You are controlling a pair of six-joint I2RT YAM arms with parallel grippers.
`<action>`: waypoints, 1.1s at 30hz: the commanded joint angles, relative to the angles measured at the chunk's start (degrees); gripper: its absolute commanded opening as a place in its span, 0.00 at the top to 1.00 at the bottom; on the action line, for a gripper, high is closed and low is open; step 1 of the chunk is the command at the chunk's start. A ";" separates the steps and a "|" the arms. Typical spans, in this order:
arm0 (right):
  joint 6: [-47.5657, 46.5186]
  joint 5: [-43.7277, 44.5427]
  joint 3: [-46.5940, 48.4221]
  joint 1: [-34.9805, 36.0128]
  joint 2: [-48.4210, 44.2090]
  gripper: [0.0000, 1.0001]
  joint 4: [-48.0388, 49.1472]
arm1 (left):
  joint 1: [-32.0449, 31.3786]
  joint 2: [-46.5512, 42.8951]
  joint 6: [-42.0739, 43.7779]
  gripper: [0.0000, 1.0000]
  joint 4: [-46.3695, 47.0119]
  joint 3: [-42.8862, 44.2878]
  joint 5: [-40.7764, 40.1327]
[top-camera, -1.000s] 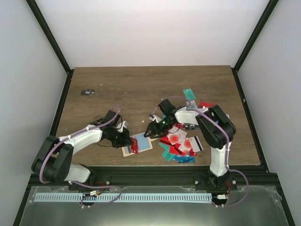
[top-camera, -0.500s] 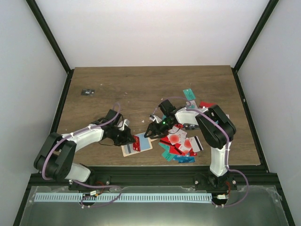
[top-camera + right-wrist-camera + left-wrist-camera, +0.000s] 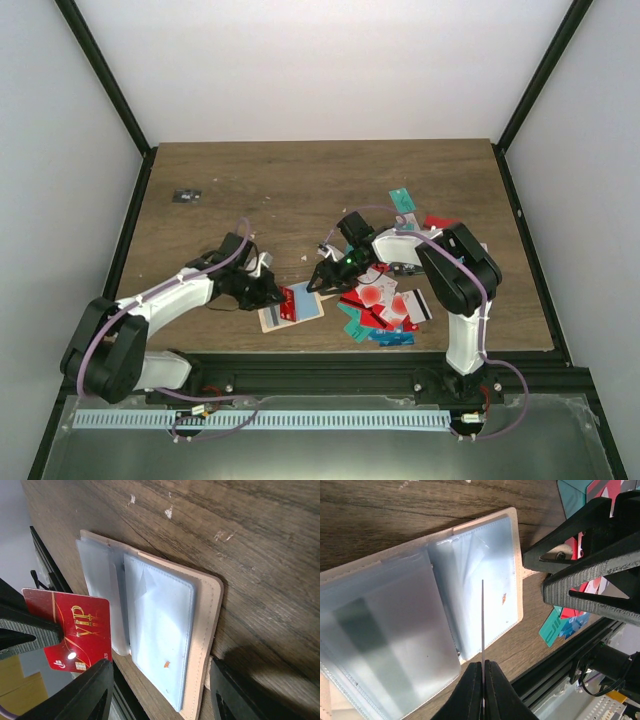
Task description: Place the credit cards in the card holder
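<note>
Top view: wooden table [image 3: 300, 180]. One card holder [image 3: 303, 312] lies open near the front edge, between the two arms. The left gripper [image 3: 279, 298] sits at the holder's left side and pinches one red card [image 3: 288, 303] over it. The right gripper [image 3: 325, 277] is just beside the holder's upper right corner; finger state is unclear from here. One card pile [image 3: 385, 305] of red, white, teal and blue cards lies right of the holder, overlapping too much to count. One teal card [image 3: 402, 199] lies apart, farther back. One small dark object [image 3: 186, 196] sits far left, well apart.

Left wrist view: its own two fingers are pressed together on the card, seen edge-on as a thin line above the holder's clear sleeves. This view shows the right gripper's two black fingers spread, empty, at the holder's tab edge.

Right wrist view: this view shows the card's face, red with gold "VIP" lettering. Own fingers are spread, with nothing gripped and the holder's edge below them.
</note>
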 commanded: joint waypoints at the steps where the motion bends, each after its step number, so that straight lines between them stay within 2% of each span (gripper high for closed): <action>1: -1.05 0.29 -0.35 -0.24 0.52 0.45 -0.39 | 0.27 0.58 1.15 0.96 -1.19 -1.01 0.38; 16: -1.76 0.20 -0.87 -0.23 0.34 0.46 -0.79 | 0.29 5.54 0.50 0.96 2.21 -1.46 -0.26; 33: -2.43 -0.08 -0.98 -0.20 0.76 0.46 -1.13 | 0.23 6.02 -1.02 0.96 8.87 -2.47 0.43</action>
